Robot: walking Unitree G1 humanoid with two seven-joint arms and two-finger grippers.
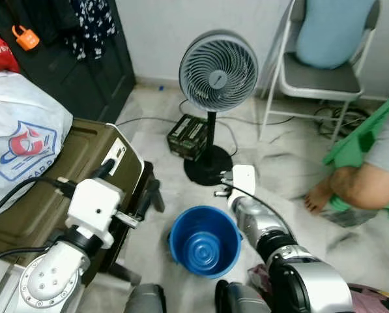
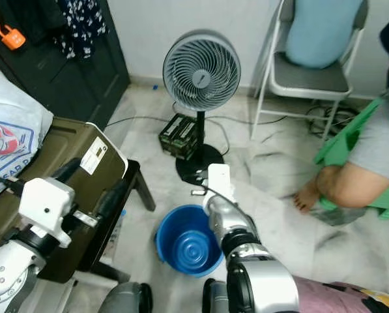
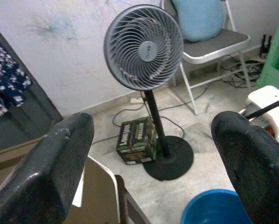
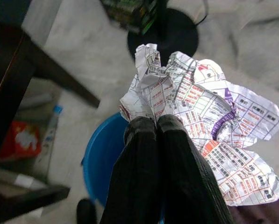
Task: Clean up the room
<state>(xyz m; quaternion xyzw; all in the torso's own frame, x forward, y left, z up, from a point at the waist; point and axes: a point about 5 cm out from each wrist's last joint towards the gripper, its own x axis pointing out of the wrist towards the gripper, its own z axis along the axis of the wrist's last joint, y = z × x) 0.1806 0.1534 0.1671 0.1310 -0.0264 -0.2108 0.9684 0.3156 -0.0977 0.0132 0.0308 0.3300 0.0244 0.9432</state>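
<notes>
- Pale marble-ish floor, pretty cluttered room. Left eye view: a blue bucket (image 1: 204, 242) sits on the floor right in front of the robot, with a standing fan (image 1: 217, 75) and a dark green box (image 1: 190, 136) just behind it. A folding chair (image 1: 321, 72) with a light blue cushion (image 1: 331, 29) stands by the wall, and a person's leg (image 1: 350, 186) is off on the right. The right arm reaches out past the bucket's far rim, looks like it's lining up for a drop.
- Right eye view: same scene. An olive suitcase (image 2: 47, 195) on a dark stand fills the left side, with a white plastic bag (image 2: 12, 140) on it. The left arm is raised beside the suitcase, seemingly just waiting.
- Left wrist view: the left pincer (image 3: 160, 161) is spread wide with nothing in it, aimed toward the fan and box.
- Right wrist view: the right pincer (image 4: 156, 126) is clenched on a crumpled paper (image 4: 197, 121) printed with tables, held above the bucket's edge. My guess is the paper goes in the bucket next. The fan base and its cable sit close by, so that's the stuff to avoid bumping.
</notes>
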